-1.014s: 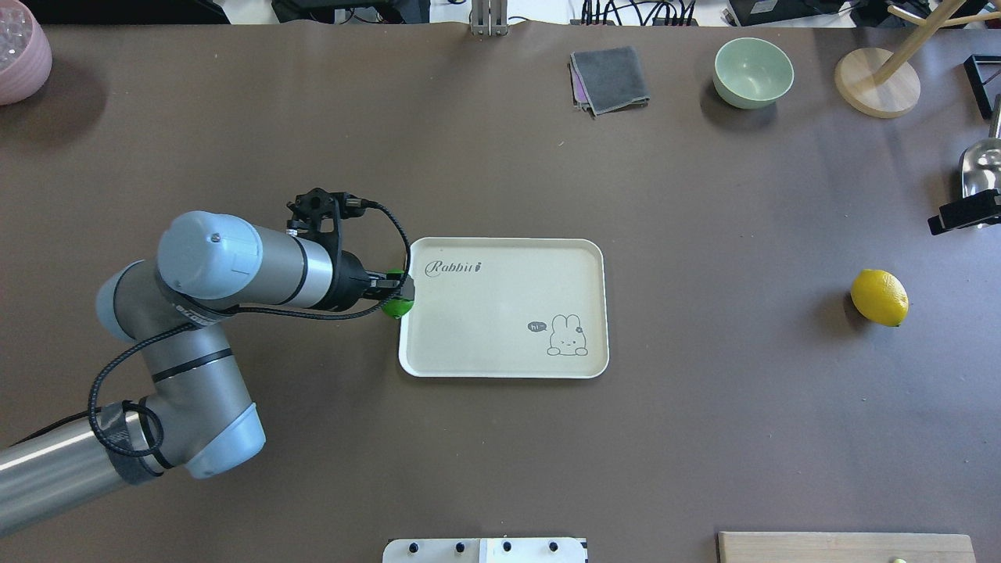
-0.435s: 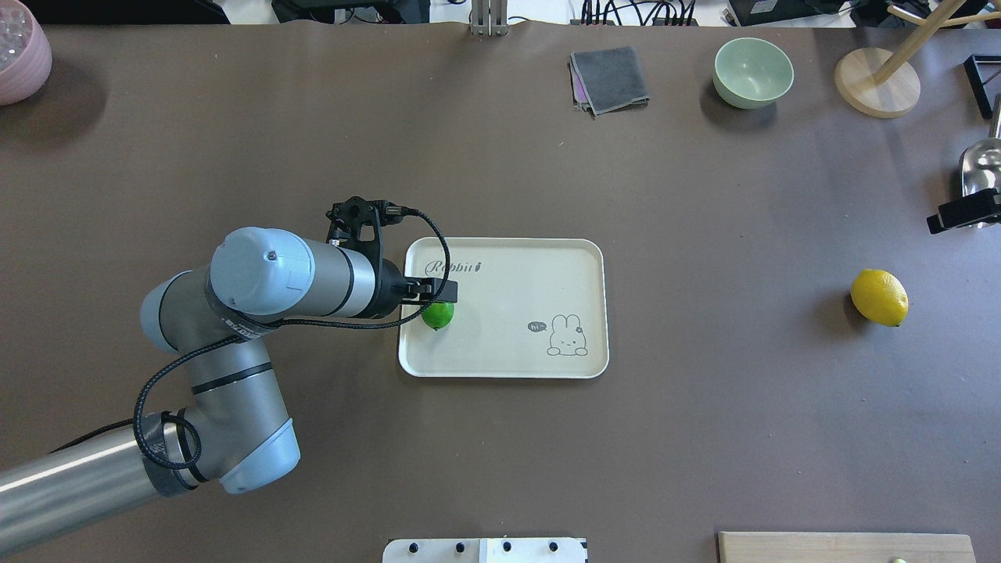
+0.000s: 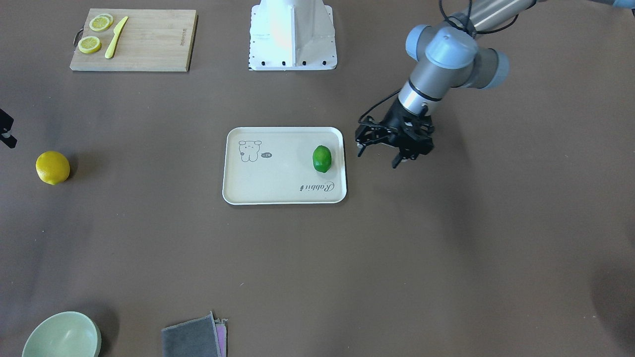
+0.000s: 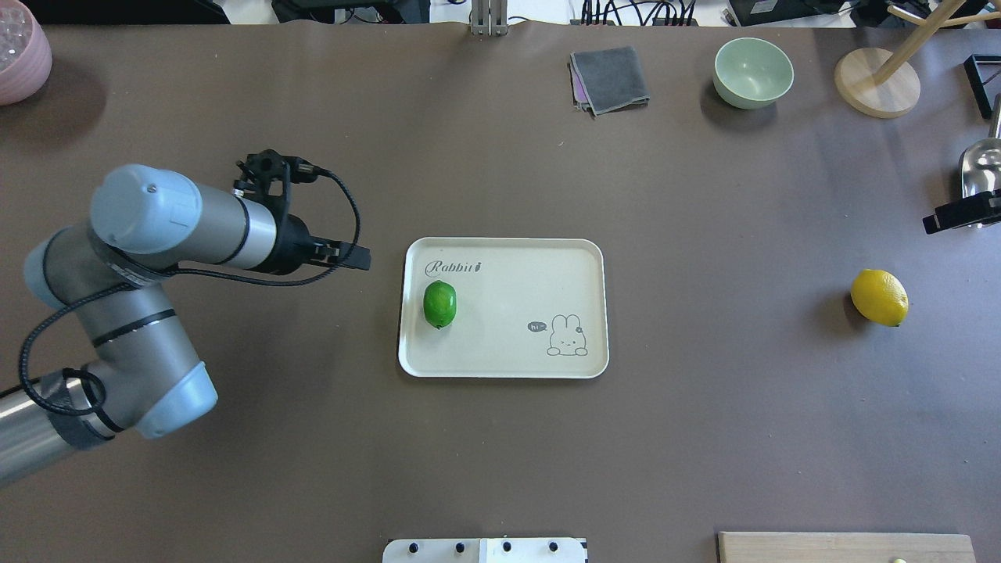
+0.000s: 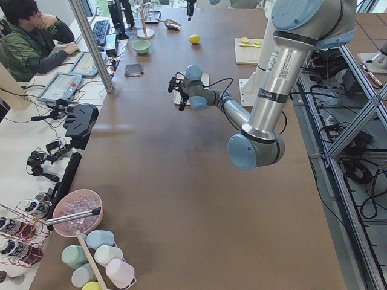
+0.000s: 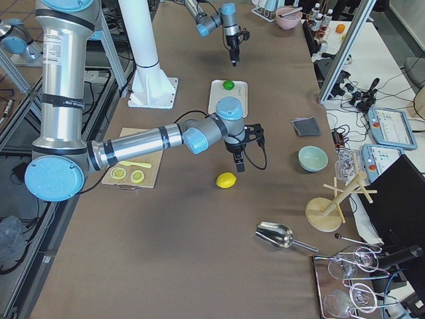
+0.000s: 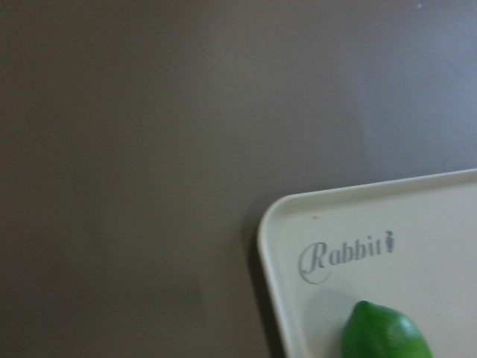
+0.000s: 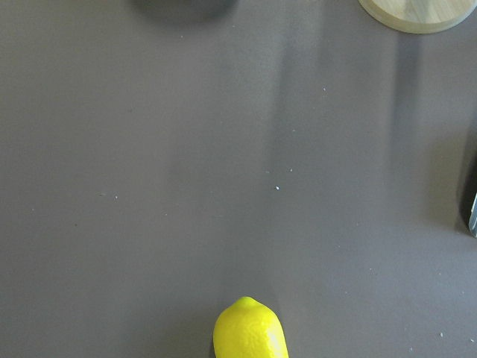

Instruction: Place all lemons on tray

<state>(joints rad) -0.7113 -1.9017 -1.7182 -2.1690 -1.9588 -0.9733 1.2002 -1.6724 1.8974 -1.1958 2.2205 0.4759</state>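
Observation:
The green lemon [image 4: 439, 304] lies on the cream tray [image 4: 508, 360] near its left end, under the "Rabbit" script; it also shows in the front view [image 3: 322, 158] and the left wrist view [image 7: 384, 334]. My left gripper [image 4: 361, 256] is open and empty, off the tray's left side and raised above the table. The yellow lemon [image 4: 880, 297] lies on the bare table far to the right, and at the bottom edge of the right wrist view [image 8: 250, 332]. My right gripper [image 4: 960, 212] hovers just beyond that lemon at the view's edge; its jaws are not clear.
A green bowl [image 4: 752, 72], a grey cloth [image 4: 610, 78], a wooden stand [image 4: 876, 82] and a metal scoop [image 4: 981, 168] are spread from the back middle to the far right. A pink bowl [image 4: 19, 55] is far left. A cutting board [image 3: 149, 39] with slices lies near the robot base.
My left gripper carried the green lemon onto the tray, let it go, and drew back left off the tray. The yellow lemon has not moved.

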